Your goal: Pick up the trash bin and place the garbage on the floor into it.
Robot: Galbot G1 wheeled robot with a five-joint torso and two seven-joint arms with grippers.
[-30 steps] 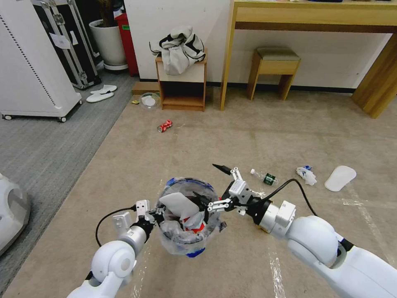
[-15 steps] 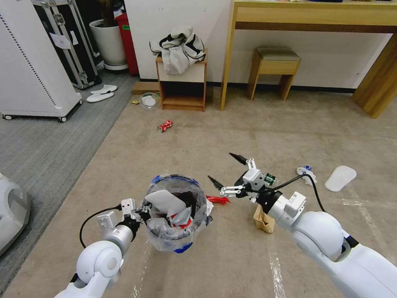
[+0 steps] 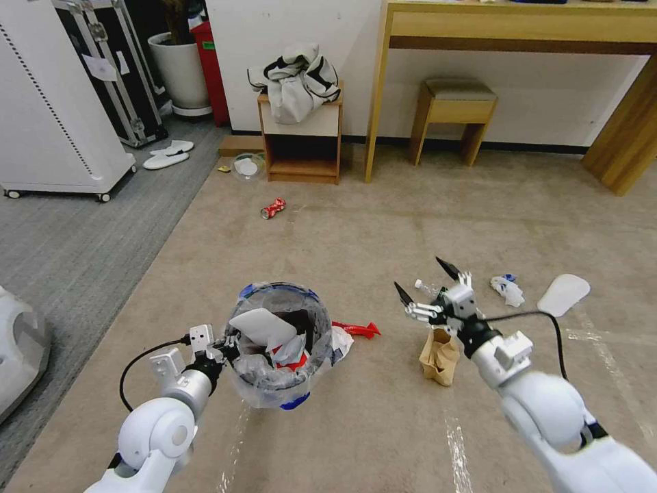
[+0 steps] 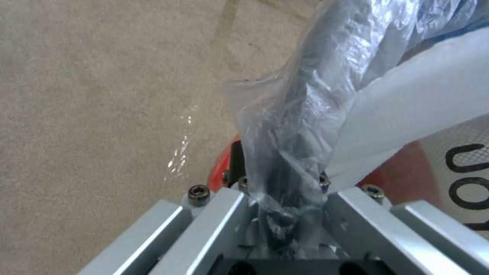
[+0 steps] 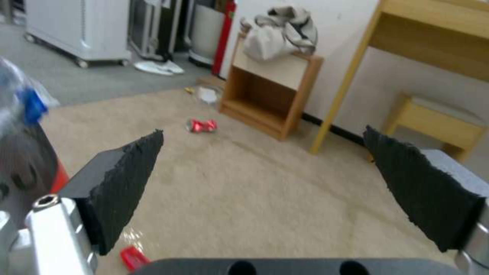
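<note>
The trash bin [image 3: 279, 342], one, hangs pinched in the left claw [image 3: 220, 350]; right claw [image 3: 426, 283] spread wide, seemingly empty.

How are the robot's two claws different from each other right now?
The left claw is shut on the rim of the trash bin, holding it above the floor; the right claw is open and empty. The left claw sits low beside the bin, while the right claw hangs over the brown carton, its black fingertips spread wide. Both reach forward over the beige carpet.
</note>
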